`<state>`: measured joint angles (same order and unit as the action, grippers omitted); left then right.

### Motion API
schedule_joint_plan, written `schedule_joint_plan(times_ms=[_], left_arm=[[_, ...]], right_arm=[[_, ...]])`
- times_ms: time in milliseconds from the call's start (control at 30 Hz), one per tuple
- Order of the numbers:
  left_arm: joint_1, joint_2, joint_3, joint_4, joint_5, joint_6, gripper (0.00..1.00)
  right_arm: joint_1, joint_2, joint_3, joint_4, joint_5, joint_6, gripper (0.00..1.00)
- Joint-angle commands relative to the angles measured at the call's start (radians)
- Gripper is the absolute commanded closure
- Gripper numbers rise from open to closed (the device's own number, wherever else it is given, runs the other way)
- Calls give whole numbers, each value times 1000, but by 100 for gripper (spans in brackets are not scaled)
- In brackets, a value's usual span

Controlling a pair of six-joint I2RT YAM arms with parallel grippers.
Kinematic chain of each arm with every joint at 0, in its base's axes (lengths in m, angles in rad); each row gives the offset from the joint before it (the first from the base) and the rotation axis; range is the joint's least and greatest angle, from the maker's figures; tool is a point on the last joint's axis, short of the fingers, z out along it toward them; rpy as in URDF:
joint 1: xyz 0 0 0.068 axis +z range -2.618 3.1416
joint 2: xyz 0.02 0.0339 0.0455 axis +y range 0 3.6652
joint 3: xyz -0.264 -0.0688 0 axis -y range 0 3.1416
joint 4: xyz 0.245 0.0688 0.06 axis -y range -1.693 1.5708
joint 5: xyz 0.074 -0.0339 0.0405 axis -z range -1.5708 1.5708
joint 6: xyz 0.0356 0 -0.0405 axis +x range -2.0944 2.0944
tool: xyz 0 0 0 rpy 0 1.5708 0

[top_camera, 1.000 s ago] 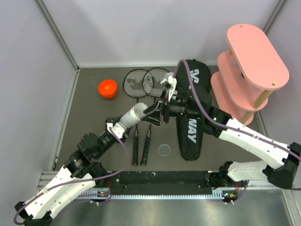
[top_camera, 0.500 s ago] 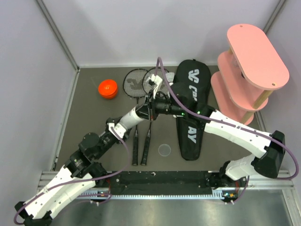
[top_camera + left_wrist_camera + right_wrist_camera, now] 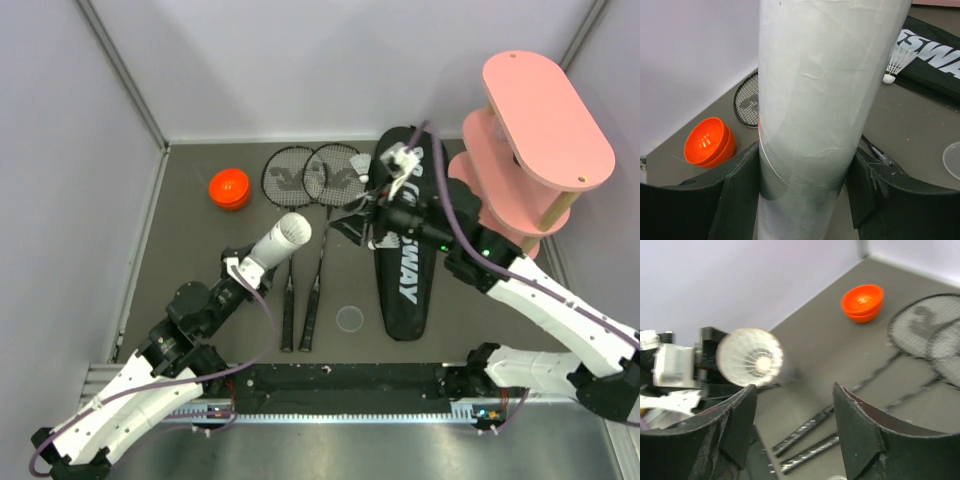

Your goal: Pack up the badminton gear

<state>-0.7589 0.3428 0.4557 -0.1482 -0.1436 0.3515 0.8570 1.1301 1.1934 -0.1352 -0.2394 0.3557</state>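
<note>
My left gripper [image 3: 250, 262] is shut on the long white tube [image 3: 278, 240] and holds it tilted up, open end toward the right arm; the tube fills the left wrist view [image 3: 825, 100] between the fingers [image 3: 735, 195]. My right gripper [image 3: 352, 228] is open and empty, a short way right of the tube's mouth. In the right wrist view a shuttlecock's feathers show inside the tube mouth [image 3: 750, 364], beyond the open gripper [image 3: 795, 410]. Another shuttlecock [image 3: 372, 172] lies by the black bag [image 3: 405, 270]. Two rackets [image 3: 300, 180] lie on the mat. The stacked orange bowls sit at the back left.
The pink tiered shelf [image 3: 535, 130] stands at the back right. A clear round lid [image 3: 351, 318] lies on the mat near the racket handles [image 3: 298, 310]. Grey walls close the back and left.
My right gripper was at the tube's mouth half a second ago and has drawn back to the right, open. The left gripper and tube have stayed about where they were.
</note>
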Motion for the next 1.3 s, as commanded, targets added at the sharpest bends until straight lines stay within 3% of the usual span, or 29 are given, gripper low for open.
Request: schedule_joint_plan(times_ms=[0, 33, 133, 300, 533, 767, 1033, 1133, 1267], left_arm=[[-2, -1, 23, 114, -31, -13, 100], [-2, 1, 24, 113, -30, -14, 100], [0, 5, 26, 114, -22, -13, 100], [0, 4, 26, 110, -24, -9, 100], [0, 2, 23, 111, -28, -9, 100], [-2, 7, 21, 117, -17, -6, 100], [0, 7, 20, 116, -14, -5, 100], [0, 7, 18, 118, -11, -5, 100], [0, 13, 18, 118, -5, -5, 100]], right_arm=[[-159, -82, -96, -26, 48, -34, 36], [-200, -81, -135, -26, 31, -21, 27], [-364, -12, -175, -32, -46, 22, 19], [-554, 216, -150, -46, -187, 61, 18], [-567, 437, -72, -119, -199, 19, 29], [-544, 505, -95, -123, -161, -27, 36], [-474, 602, -32, -124, -37, -87, 56], [-449, 605, -18, -122, -28, -87, 70], [-426, 541, -23, -126, -34, -86, 96]])
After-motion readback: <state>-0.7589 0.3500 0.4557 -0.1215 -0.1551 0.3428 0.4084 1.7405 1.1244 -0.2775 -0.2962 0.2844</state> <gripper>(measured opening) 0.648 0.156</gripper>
